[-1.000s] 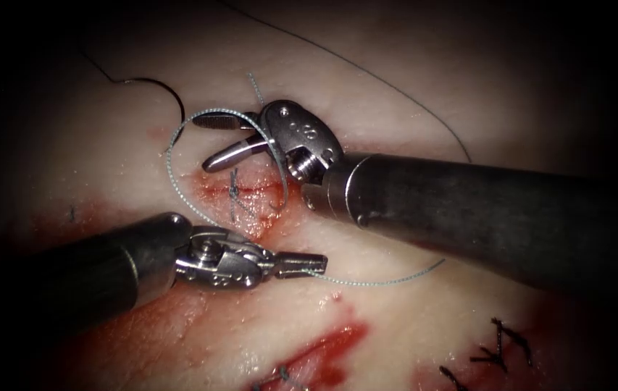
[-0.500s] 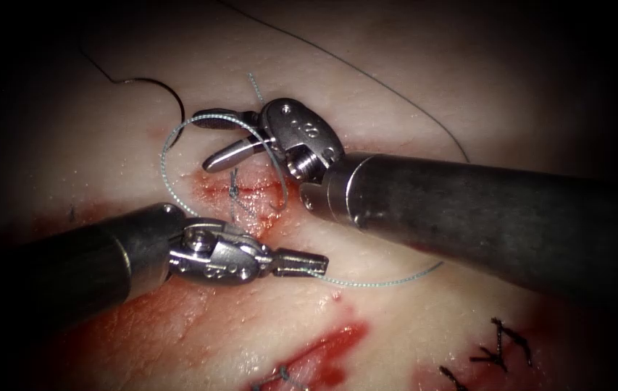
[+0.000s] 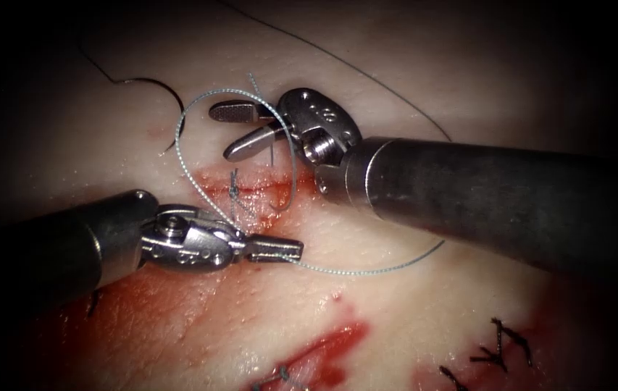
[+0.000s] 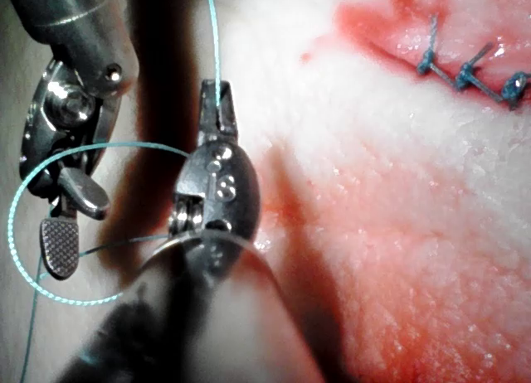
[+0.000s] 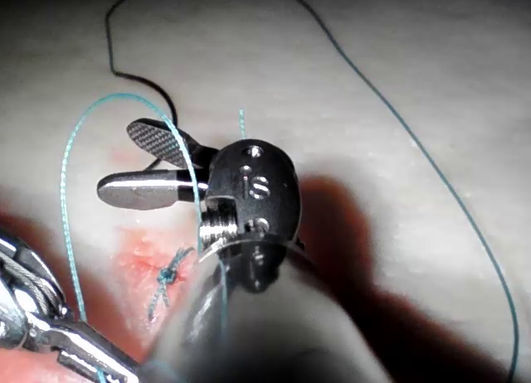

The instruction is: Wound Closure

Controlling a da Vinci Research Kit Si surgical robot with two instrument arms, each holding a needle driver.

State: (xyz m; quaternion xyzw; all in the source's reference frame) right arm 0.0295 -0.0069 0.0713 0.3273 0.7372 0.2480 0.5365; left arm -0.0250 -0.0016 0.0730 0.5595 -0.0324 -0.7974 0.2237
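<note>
Both tools shift, loop opens up round the R tool

I see the left tool (image 3: 283, 250), jaws clamped on the thread (image 3: 366, 271), sit further to the picture's left and a bit higher vs 1 s ago, so its tip now lies just below the knot (image 3: 233, 190) on the cut. Right tool (image 3: 235, 132), jaws apart and holding nothing, is up and to the right of where it was, further off the cut. Thread loop draped over its jaws now stands taller and rounder, top arc above the upper jaw, and the strand down to the L tool runs straighter. Tail toward the right lies a bit higher and about as long as before.
</note>
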